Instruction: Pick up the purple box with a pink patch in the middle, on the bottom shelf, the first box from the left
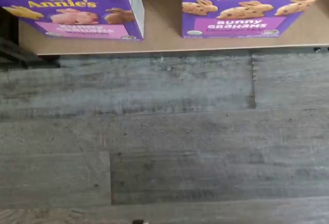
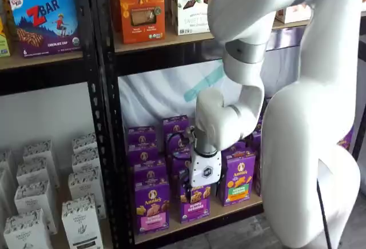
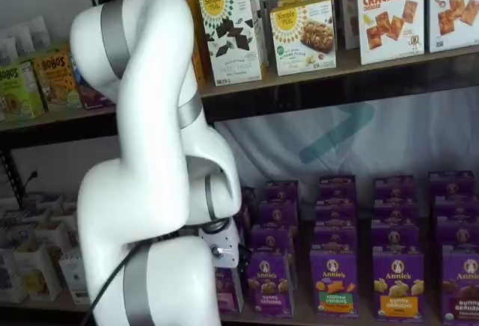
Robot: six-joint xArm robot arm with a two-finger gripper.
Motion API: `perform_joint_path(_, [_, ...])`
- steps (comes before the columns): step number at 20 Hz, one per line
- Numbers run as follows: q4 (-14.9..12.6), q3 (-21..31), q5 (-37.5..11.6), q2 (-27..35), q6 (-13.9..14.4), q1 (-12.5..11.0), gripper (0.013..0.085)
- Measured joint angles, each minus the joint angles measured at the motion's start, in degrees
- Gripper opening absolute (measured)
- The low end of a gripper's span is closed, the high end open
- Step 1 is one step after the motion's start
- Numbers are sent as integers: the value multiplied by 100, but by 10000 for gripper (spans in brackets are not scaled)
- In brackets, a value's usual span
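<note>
The upright purple cardboard Annie's box with a pink label band [image 1: 77,9] stands untouched at the front edge of the tan wooden bottom shelf [image 1: 164,39], so nothing of the pick is done beyond an approach. In a shelf view the same box [image 2: 151,206] sits just to one side of and slightly below the white-bodied gripper [image 2: 204,172], which hangs in front of the neighbouring purple "Bunny Grahams" box [image 2: 195,202] rather than in front of the target. The black fingers are not plainly visible against the dark boxes, so their spacing is hard to read here; they appear fully spread, and nothing is held. Judging by this, what is left is nearly everything: shifting sideways to line up with the pink-banded box, reaching in, closing on it and lifting it off the board. The grey plank floor [image 1: 164,142] fills most of the wrist view, suggesting the tool sits low, near shelf height.
</note>
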Motion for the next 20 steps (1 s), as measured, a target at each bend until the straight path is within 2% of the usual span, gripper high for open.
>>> perform_joint_path(2, [236, -113, -94, 178, -172, 65, 850])
perform_joint_path(3, [532, -166, -154, 256, -404, 130, 850])
perform_joint_path(4, [944, -257, -196, 359, -724, 225, 850])
perform_joint_path(5, [1069, -343, -226, 449, -801, 269, 850])
perform_joint_path(7, [974, -508, -231, 596, -682, 291, 850])
perform_joint_path(8, [1060, -655, -227, 718, -722, 344, 850])
perform_joint_path(10, [1016, -909, -220, 928, -630, 389, 850])
perform_joint_path(11, [902, -1024, -189, 1007, -515, 390, 850])
perform_joint_path(13, [479, -1297, -68, 1192, -112, 364, 850])
perform_joint_path(14, [400, -1407, -15, 1266, -33, 364, 850])
perform_joint_path(19, [454, -1918, 179, 1634, -33, 415, 850])
perform_joint_path(20, [374, -2015, 215, 1702, 42, 409, 850])
